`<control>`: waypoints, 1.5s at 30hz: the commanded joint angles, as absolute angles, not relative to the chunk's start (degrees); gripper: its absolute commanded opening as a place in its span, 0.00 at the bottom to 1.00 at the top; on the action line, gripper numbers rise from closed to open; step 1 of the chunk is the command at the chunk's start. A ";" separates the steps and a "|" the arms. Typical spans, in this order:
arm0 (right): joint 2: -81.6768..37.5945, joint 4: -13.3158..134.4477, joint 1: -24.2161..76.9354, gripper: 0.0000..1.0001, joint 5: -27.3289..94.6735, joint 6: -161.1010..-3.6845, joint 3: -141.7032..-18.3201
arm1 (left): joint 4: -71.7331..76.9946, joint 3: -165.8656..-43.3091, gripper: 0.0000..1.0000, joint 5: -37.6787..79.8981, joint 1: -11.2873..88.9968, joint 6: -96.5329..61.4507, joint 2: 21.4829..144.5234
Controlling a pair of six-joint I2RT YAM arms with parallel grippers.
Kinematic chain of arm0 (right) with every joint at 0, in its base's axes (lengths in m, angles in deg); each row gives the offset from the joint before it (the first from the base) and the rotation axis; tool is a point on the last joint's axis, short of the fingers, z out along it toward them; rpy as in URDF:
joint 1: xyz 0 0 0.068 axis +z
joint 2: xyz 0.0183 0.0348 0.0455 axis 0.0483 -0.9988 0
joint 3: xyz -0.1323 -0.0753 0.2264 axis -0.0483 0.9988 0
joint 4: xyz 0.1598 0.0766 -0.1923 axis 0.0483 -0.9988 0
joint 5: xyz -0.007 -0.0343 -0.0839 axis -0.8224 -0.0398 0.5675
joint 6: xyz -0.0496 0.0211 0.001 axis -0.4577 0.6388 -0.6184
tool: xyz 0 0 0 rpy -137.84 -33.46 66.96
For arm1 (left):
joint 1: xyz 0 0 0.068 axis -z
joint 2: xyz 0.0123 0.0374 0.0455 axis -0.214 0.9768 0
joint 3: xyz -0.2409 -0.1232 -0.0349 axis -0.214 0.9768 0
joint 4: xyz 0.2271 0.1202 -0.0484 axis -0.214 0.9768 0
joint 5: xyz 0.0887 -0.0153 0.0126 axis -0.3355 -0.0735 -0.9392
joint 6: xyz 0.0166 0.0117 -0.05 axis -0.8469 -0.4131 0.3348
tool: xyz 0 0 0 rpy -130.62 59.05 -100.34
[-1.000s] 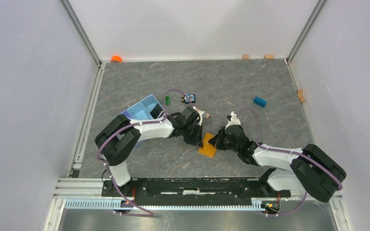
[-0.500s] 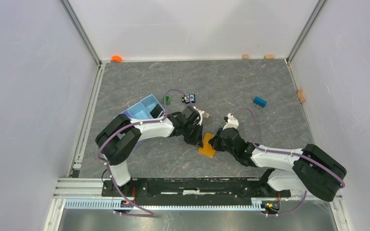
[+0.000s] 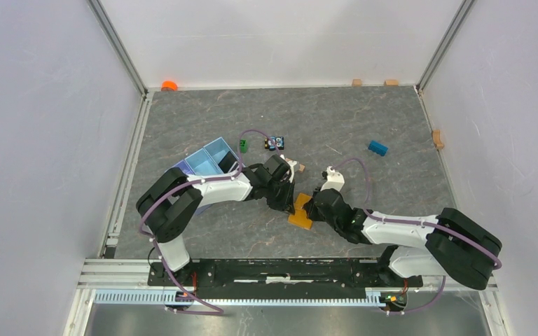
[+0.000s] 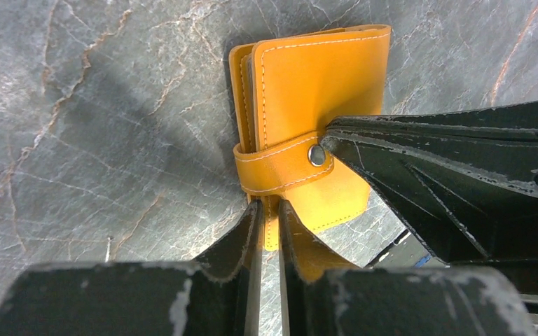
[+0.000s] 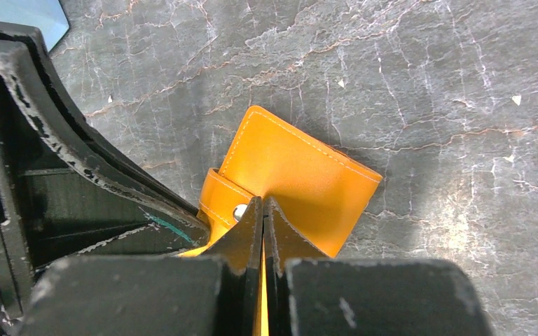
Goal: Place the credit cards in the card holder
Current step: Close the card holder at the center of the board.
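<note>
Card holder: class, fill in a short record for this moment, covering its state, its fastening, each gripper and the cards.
Card holder: orange, folded shut, lying flat on the grey table
Strap: wrapped round the closed cover; snap looks fastened
Left gripper: fingers almost together, tips at the cover's edge beside the strap
Right gripper: fingers together, tip at the snap
Credit cards: none in view
Task state: holder closed up, cards most likely inside
</note>
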State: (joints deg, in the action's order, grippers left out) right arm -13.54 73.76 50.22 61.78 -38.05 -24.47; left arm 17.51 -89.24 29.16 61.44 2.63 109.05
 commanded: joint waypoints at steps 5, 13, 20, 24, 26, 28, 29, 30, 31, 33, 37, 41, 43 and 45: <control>-16.89 61.34 51.33 0.00 62.36 -39.66 -22.90 | 17.30 -89.10 0.14 26.08 61.49 2.30 103.75; -17.05 61.40 51.54 0.00 62.56 -39.51 -22.91 | 12.94 -89.76 0.18 25.48 61.52 3.14 103.89; -17.44 61.60 51.63 0.00 62.37 -39.38 -22.75 | 10.26 -90.51 0.19 25.15 61.73 4.39 106.54; -17.62 61.80 51.73 0.00 62.43 -39.37 -22.76 | 8.90 -90.43 0.19 25.41 62.08 5.31 107.58; -17.74 61.82 51.80 0.00 62.37 -39.37 -22.76 | 8.84 -90.60 0.19 25.50 62.43 5.38 108.11; -17.71 61.85 51.84 0.00 62.41 -39.37 -22.81 | 8.79 -90.56 0.19 25.26 62.69 5.51 108.64; -17.77 61.86 51.92 0.00 62.42 -39.37 -22.77 | 8.86 -90.59 0.19 25.09 62.80 5.70 108.98; -17.75 61.82 51.91 0.00 62.47 -39.39 -22.75 | 8.86 -90.52 0.20 25.07 62.80 5.77 109.17; -17.76 61.86 51.90 0.00 62.41 -39.37 -22.76 | 8.92 -90.45 0.20 25.07 62.84 5.88 109.43; -17.74 61.78 52.01 0.00 62.53 -39.32 -22.69 | 8.94 -90.26 0.20 25.00 63.02 6.17 109.65; -17.76 61.87 52.08 0.00 62.69 -39.22 -22.64 | 9.67 -90.25 0.20 24.26 63.42 6.44 110.17; -17.61 61.81 52.38 0.00 62.96 -39.24 -22.50 | 10.85 -90.41 0.20 23.40 63.51 6.96 110.82; -17.65 61.82 52.43 0.00 63.03 -39.24 -22.44 | 11.09 -90.60 0.20 23.23 63.60 7.46 111.28; -17.75 61.78 52.51 0.00 63.07 -39.19 -22.53 | 11.15 -90.51 0.20 23.22 63.60 8.14 111.69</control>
